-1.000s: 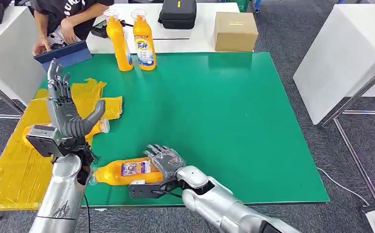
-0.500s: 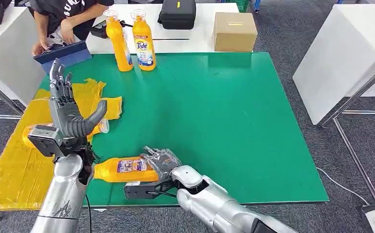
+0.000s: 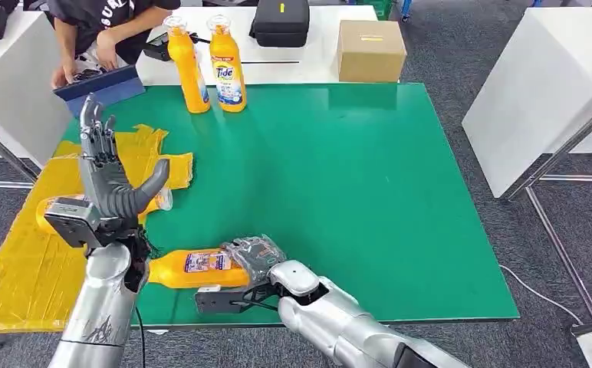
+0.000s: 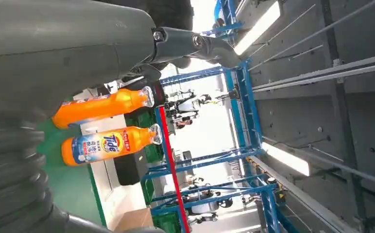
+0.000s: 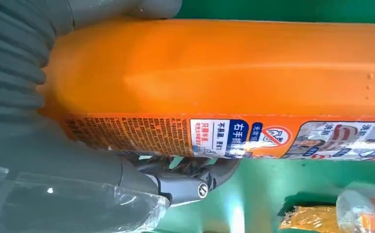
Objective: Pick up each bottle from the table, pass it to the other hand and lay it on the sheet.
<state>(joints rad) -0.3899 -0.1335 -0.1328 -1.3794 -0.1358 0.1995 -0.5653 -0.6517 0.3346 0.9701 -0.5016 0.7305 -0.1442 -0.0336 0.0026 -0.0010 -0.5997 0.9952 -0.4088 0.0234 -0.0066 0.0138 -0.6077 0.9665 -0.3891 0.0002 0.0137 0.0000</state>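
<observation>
Cardboard box [image 3: 371,50] at 1 o'clock, black case [image 3: 281,21] at 12, person [image 3: 101,31] with blue pad [image 3: 100,84] at 11.

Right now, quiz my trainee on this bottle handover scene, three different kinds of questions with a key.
1. True or false: the right robot hand grips an orange bottle lying sideways.
2. How many bottles stand upright at the far edge of the green mat?
3. The left robot hand is: A) holding a bottle, B) raised, holding nothing, C) resting on the cardboard box.

Key: 1 true; 2 two; 3 B.
</observation>
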